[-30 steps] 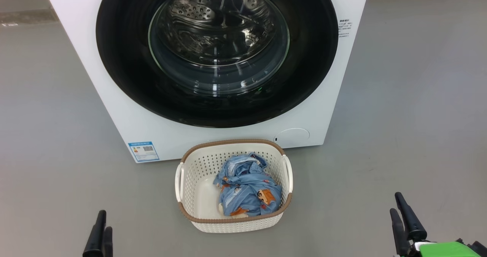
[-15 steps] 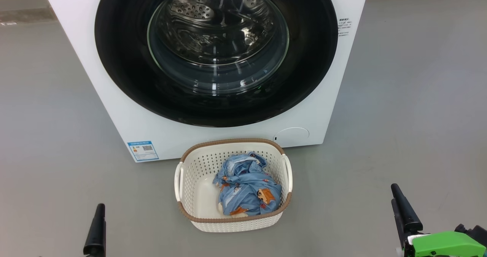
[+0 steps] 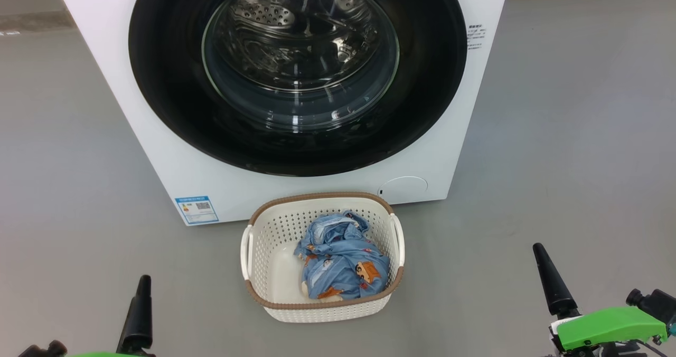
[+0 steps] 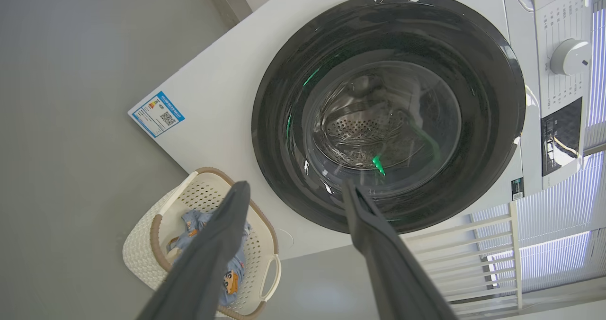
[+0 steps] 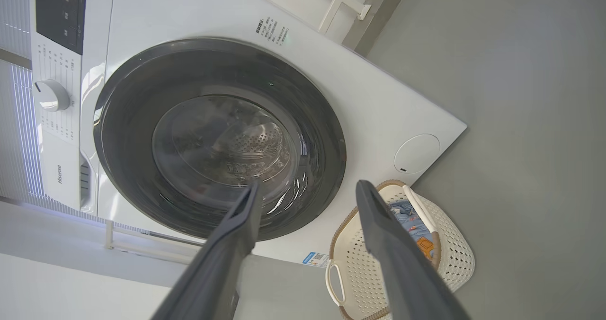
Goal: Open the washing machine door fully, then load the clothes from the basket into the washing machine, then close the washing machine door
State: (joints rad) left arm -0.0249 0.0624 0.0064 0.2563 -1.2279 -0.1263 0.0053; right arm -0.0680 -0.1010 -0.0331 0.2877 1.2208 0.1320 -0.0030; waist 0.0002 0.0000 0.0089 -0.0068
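Both the left gripper [image 4: 294, 187] and right gripper [image 5: 307, 187] gape empty, the basket [image 3: 266, 241] between them.

The Hisense wordmark [image 5: 59, 174] stands on the washing machine [image 5: 378, 107] panel; the blue label [image 3: 196, 209] carries a QR code [image 4: 166, 118], its print unreadable.

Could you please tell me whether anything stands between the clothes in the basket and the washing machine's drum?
Yes: the washing machine door is shut over the steel drum, just beyond the basket holding the clothes. It must swing open first.
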